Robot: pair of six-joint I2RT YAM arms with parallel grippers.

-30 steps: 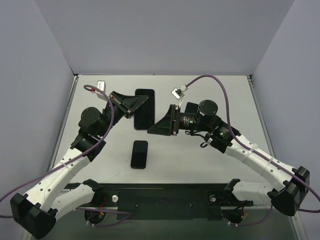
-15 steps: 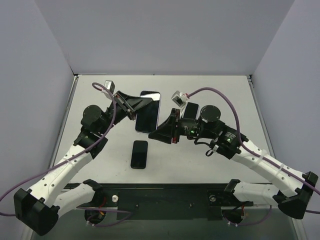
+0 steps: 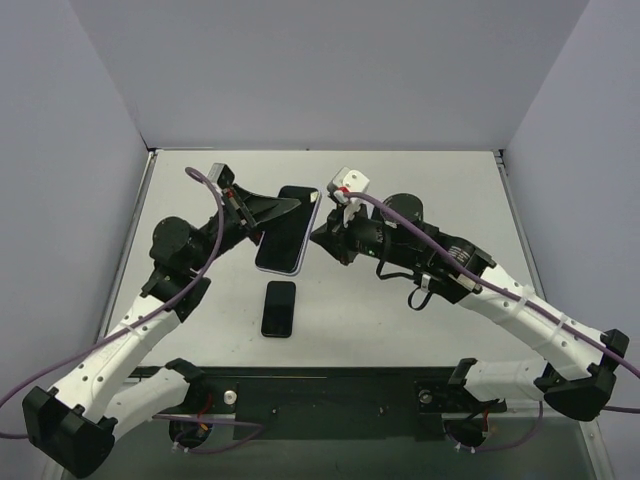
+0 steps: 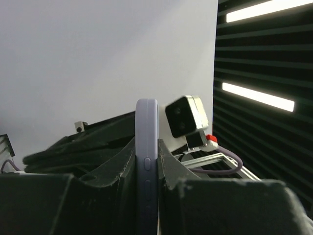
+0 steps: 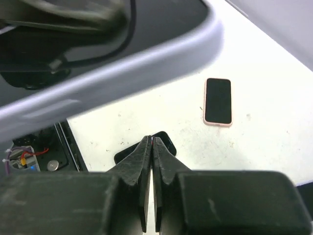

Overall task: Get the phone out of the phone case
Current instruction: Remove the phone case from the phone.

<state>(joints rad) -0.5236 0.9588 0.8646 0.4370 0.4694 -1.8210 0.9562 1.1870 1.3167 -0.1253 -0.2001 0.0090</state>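
My left gripper is shut on the phone, which sits in a lavender phone case and is held tilted above the table. In the left wrist view the phone case stands edge-on between the two fingers, side buttons showing, with my left gripper clamped on both faces. My right gripper is shut and empty, close beside the phone's right edge. In the right wrist view its tips meet below the blurred case rim, apart from it.
A second phone with a dark screen lies flat on the table toward the front. The right wrist view shows a pink-rimmed phone on the table and a black flat thing under the fingertips. Grey walls enclose the table.
The right gripper has shut, turned and moved up to the phone's right edge. The left gripper has tilted the cased phone and carried it slightly toward the front.
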